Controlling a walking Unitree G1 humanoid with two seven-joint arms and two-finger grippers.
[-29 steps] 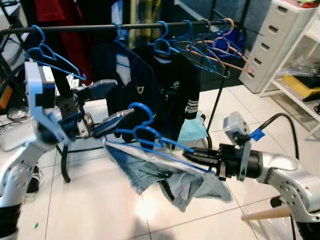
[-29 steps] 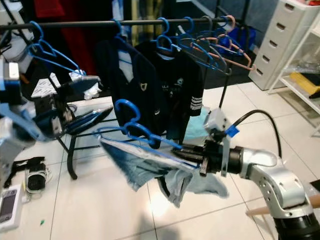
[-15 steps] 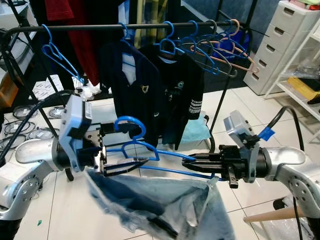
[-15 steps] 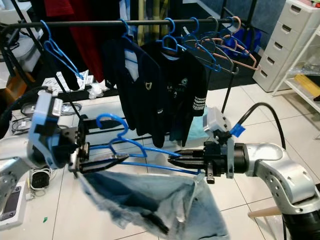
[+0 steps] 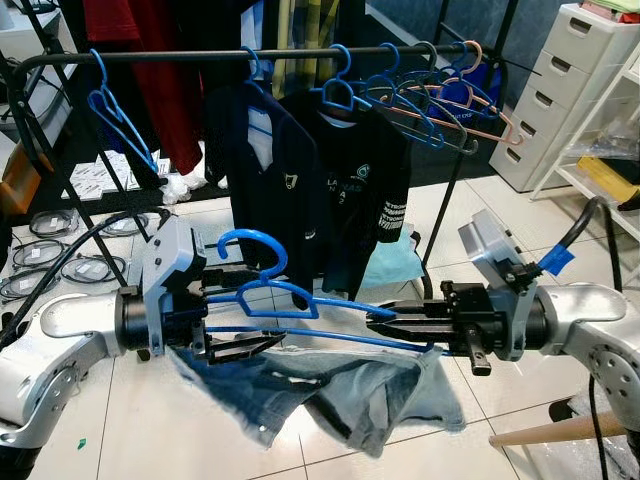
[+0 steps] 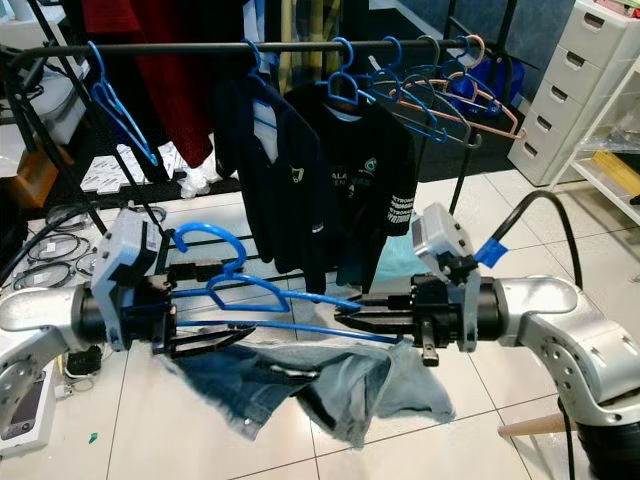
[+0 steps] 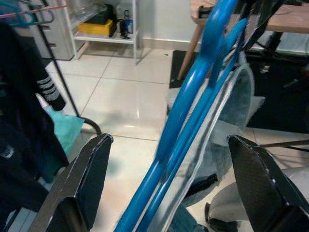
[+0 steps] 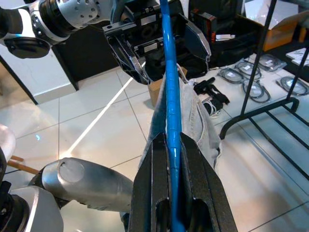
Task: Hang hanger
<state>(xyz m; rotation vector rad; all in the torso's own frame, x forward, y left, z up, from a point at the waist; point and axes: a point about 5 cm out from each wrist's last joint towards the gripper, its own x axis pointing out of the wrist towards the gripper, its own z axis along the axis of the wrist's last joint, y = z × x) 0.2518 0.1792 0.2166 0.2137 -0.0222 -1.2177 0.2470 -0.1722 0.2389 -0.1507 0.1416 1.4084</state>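
A blue hanger (image 5: 291, 294) is held level in front of me, below the black clothes rail (image 5: 300, 53). A pale denim garment (image 5: 345, 385) is draped over its lower bar and sags toward the floor. My right gripper (image 5: 385, 325) is shut on the hanger's right end; the right wrist view shows the blue bar (image 8: 170, 87) clamped between its fingers (image 8: 155, 193). My left gripper (image 5: 245, 322) stands open around the hanger's left end. In the left wrist view its fingers (image 7: 84, 188) are spread wide, with the blue bars (image 7: 193, 111) running between them.
The rail carries two dark shirts (image 5: 345, 180), several blue and pink hangers (image 5: 440, 95) at its right end and one blue hanger (image 5: 115, 105) at its left. White drawers (image 5: 560, 90) stand back right. Cables (image 5: 60, 270) lie on the floor at left. A wooden leg (image 5: 545, 430) is at lower right.
The left gripper came down from beside the hanger's hook to its left end. The denim billowed out, then settled in folds under the bar. The right gripper kept its hold.
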